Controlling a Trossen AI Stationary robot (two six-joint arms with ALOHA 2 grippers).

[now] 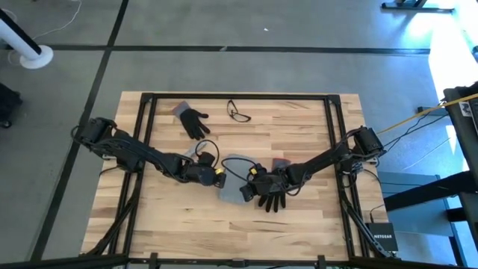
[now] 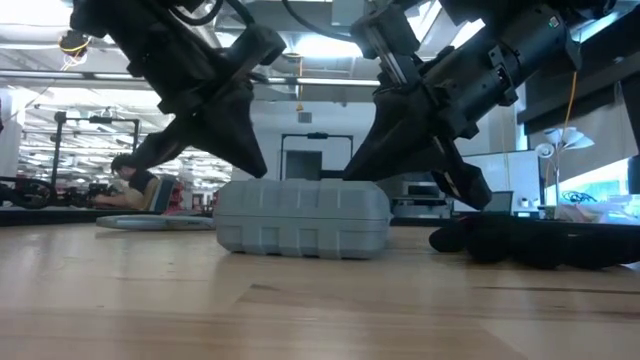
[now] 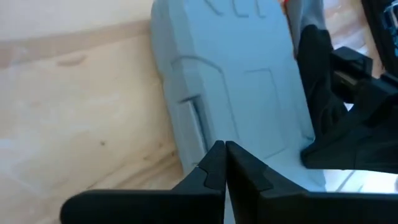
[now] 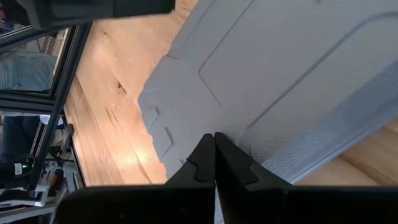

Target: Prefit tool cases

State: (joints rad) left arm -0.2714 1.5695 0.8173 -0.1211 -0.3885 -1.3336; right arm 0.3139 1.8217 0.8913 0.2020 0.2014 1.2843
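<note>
- The tool case (image 1: 233, 176), blue-grey and closed, lies flat on the wooden bench (image 1: 299, 224), near its middle.
- The left gripper (image 3: 222, 163) is at the case's left edge, its two dark fingers pressed together tip to tip with nothing between them; the tips sit against the case's side wall, near its top.
- The right gripper (image 4: 214, 155) is at the case's opposite side, over its lid, fingers likewise together and empty, tips right at the moulded surface.
- In the low view the case (image 2: 302, 217) sits level on the bench, with one arm coming down to each end of it.
- A black glove (image 1: 271, 196) lies just beside the case on its right-arm side, under the right arm.
- A second black glove (image 1: 195, 122) lies well apart from the case, toward the far edge of the bench, with a pair of glasses (image 1: 239, 112) near it.
</note>
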